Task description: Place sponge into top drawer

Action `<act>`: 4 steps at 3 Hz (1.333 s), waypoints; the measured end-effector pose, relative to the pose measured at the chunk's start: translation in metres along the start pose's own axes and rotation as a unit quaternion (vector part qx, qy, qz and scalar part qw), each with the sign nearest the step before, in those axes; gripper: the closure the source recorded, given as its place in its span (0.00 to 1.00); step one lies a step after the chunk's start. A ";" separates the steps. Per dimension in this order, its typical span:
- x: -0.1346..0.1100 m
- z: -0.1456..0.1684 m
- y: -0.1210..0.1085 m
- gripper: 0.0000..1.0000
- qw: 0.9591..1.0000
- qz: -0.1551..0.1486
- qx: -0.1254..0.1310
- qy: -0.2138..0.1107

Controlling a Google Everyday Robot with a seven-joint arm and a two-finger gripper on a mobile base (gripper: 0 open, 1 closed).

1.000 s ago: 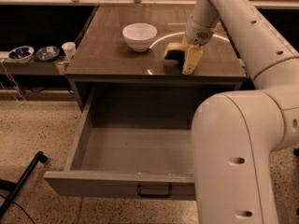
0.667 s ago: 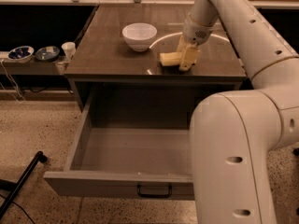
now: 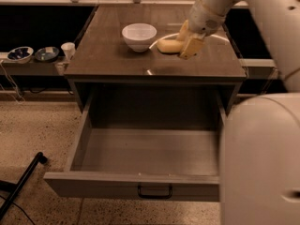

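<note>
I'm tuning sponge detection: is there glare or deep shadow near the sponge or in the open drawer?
Camera view: dim, warm light overall. A bright curved glare streak crosses the tabletop right behind the sponge, which sits by the gripper, to the right of the white bowl. The top drawer has an evenly lit floor, but the recess behind it is in deep shadow.

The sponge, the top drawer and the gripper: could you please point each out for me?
sponge [image 3: 167, 46]: camera view, middle of its pale yellow top.
top drawer [image 3: 145, 150]: camera view, bare floor inside it.
gripper [image 3: 186, 45]: camera view, its tip, at the sponge's right end.
</note>
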State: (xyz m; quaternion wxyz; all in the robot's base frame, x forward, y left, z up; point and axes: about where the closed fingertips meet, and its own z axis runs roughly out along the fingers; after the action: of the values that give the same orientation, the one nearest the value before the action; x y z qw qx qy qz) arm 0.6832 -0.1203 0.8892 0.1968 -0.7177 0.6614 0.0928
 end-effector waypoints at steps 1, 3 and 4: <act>-0.018 -0.059 0.036 1.00 0.998 -0.008 0.058 -0.029; -0.034 -0.055 0.096 1.00 0.997 -0.047 0.054 -0.009; -0.014 -0.006 0.099 1.00 0.998 0.003 0.054 -0.021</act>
State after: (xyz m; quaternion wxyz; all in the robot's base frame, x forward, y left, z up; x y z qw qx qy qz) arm 0.5831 -0.1141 0.8840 0.2484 -0.7022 0.6634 0.0724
